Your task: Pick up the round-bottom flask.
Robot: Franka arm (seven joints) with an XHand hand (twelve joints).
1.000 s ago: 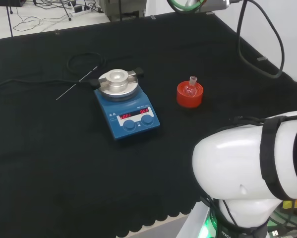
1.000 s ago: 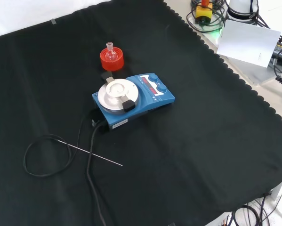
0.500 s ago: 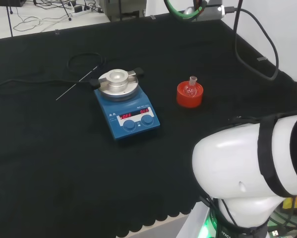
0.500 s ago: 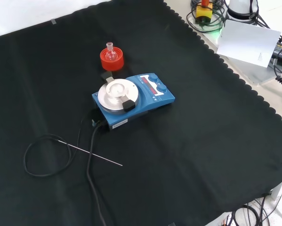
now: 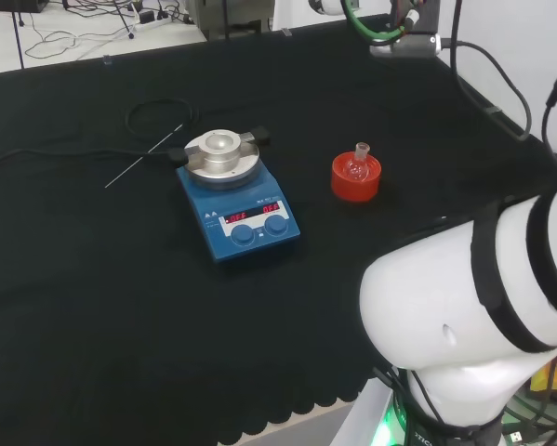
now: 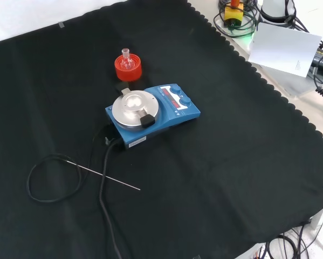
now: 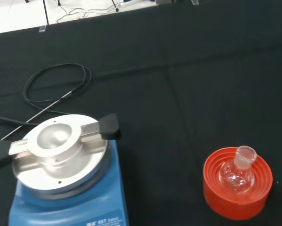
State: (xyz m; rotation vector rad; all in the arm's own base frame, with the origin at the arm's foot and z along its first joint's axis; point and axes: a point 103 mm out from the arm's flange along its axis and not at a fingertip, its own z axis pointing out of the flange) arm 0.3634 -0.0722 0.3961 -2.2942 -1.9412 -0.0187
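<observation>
A small clear round-bottom flask [image 5: 358,163] sits upright in a red ribbed ring stand [image 5: 355,180] on the black cloth, to the right of the blue hotplate in the head view. In the front view the flask [image 6: 127,61] and its stand [image 6: 128,68] lie just beyond the hotplate. The wrist view has the flask [image 7: 238,170] in the stand [image 7: 237,189] close by, neck up, with nothing touching it.
A blue hotplate stirrer [image 5: 236,200] with a round metal top [image 6: 136,107] stands mid-cloth. Its black cable [image 6: 104,194] and a thin metal probe [image 6: 110,178] trail across the cloth. The arm's white link [image 5: 473,307] bulks at the head view's right.
The arm's upper parts and cables at the head view's top right have shifted. The flask, stand and hotplate have stayed put.
</observation>
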